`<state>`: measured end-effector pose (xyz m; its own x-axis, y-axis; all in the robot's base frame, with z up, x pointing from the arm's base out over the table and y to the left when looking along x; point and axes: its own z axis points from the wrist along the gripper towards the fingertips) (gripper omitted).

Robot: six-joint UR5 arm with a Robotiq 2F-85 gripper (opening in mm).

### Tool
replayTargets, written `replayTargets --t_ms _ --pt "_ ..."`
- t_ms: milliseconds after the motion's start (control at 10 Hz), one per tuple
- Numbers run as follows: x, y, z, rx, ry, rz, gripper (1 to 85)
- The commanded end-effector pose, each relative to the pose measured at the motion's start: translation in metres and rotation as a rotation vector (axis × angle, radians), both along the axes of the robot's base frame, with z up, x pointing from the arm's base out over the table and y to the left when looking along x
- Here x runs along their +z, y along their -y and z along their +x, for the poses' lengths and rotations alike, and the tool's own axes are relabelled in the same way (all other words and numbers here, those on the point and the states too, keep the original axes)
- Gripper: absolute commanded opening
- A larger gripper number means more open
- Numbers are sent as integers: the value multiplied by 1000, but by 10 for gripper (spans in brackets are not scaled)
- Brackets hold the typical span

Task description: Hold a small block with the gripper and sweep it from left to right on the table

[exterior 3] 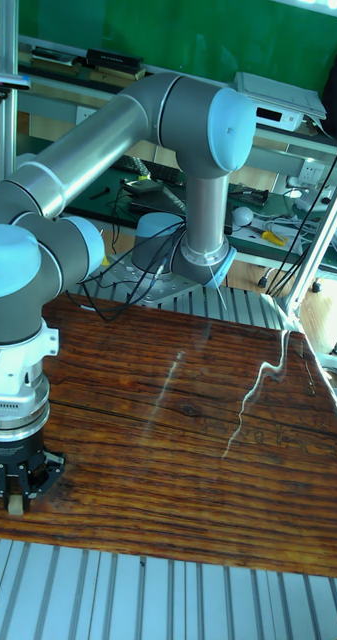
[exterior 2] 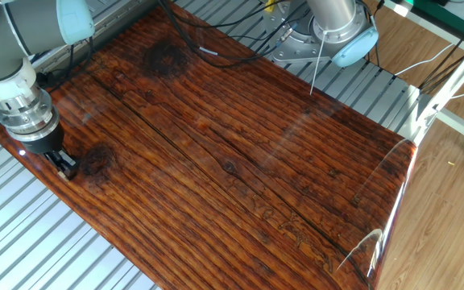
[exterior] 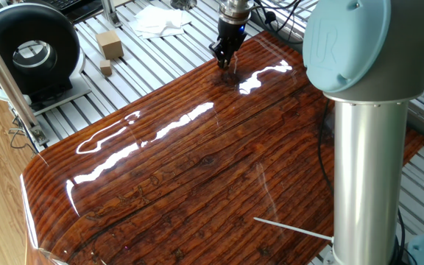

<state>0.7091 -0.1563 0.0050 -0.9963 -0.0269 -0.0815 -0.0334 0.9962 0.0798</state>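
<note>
Small light-tan wooden block (exterior 3: pixel 15 507): you see it pinched in the black two-finger tool (exterior 3: pixel 18 490), low against the glossy reddish-brown wooden desk (exterior 2: pixel 240 153) near its left edge, so a rightward sweep can begin.

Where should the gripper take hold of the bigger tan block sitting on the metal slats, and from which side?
Come straight down on the bigger tan block and pinch two opposite upright faces. It stands boxy and flat-sided on the slatted base, its top uncovered, with the smaller cube apart from it in front.
</note>
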Motion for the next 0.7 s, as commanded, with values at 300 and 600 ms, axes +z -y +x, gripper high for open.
replayTargets --t_ms 300,600 --pt "1 -3 3 -19 6 13 10" --pt "1 -4 3 -21 9 23 10"
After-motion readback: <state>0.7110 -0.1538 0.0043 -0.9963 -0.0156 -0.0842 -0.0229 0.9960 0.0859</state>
